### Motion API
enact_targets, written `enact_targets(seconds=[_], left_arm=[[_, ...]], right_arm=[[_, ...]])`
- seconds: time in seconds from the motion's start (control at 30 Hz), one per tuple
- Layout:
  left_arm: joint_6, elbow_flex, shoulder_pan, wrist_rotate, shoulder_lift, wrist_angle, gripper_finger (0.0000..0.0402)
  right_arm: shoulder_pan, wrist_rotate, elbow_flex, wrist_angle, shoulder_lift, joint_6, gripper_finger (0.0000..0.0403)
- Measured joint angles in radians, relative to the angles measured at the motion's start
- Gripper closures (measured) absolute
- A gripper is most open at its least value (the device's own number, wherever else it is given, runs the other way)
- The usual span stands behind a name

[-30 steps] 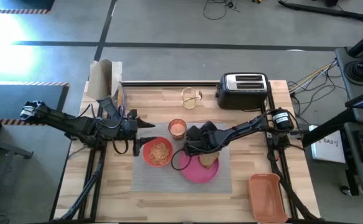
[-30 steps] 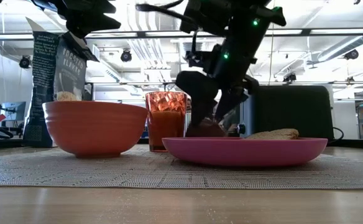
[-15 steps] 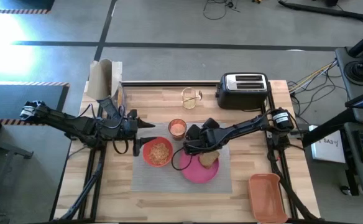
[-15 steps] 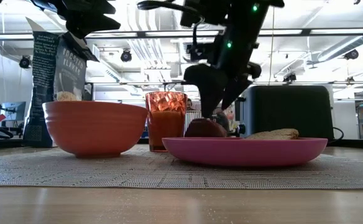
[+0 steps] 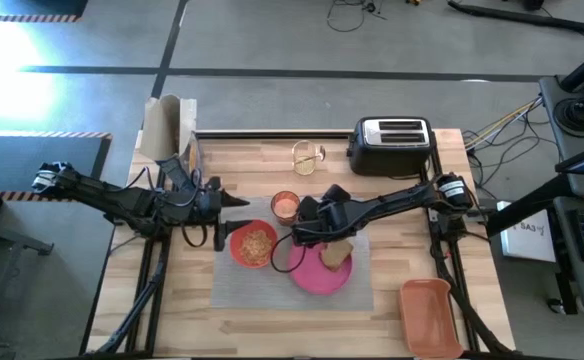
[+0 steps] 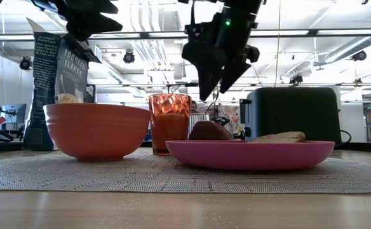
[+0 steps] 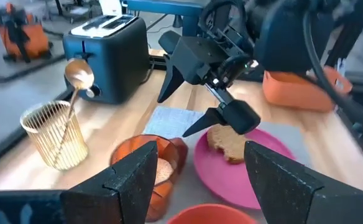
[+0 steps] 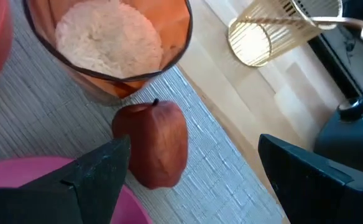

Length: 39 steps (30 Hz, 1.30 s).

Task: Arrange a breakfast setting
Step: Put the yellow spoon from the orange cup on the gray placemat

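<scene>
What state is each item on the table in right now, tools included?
Round pink plate: on grey woven placemat, holds brown toast slice.
Dark red apple: lying on placemat beside plate, released.
Orange-red bowl: filled with cereal.
Orange faceted glass: upright, partly filled.
Gold spoon: standing in gold wire cup.
Black toaster: slots empty.
Right tool: open, above apple.
Left tool: open, hovering left of bowl.

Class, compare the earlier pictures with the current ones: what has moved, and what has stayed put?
The right gripper has let go of the red apple and risen clear, jaws open. The apple lies on the grey woven placemat beside the round pink plate. Unchanged: the left gripper, orange bowl, glass and toast.
</scene>
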Motion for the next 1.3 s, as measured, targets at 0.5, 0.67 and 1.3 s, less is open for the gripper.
enact_targets(seconds=[0.5, 0.67, 1.3], left_arm=[[-0.089, -0.001, 0.000, 0.108, -0.002, -0.020, 0.0201], [0.009, -0.001, 0.000, 0.104, -0.033, 0.002, 0.0223], [0.115, -0.080, 0.075, 0.058, -0.188, 0.045, 0.0242]], right_arm=[[-0.012, -0.160, -0.001, 0.009, 0.000, 0.096, 0.0060], [-0.036, -0.196, -0.001, 0.009, 0.000, 0.105, 0.0060], [-0.346, -0.532, -0.001, -0.090, -0.039, -0.198, 0.0060]])
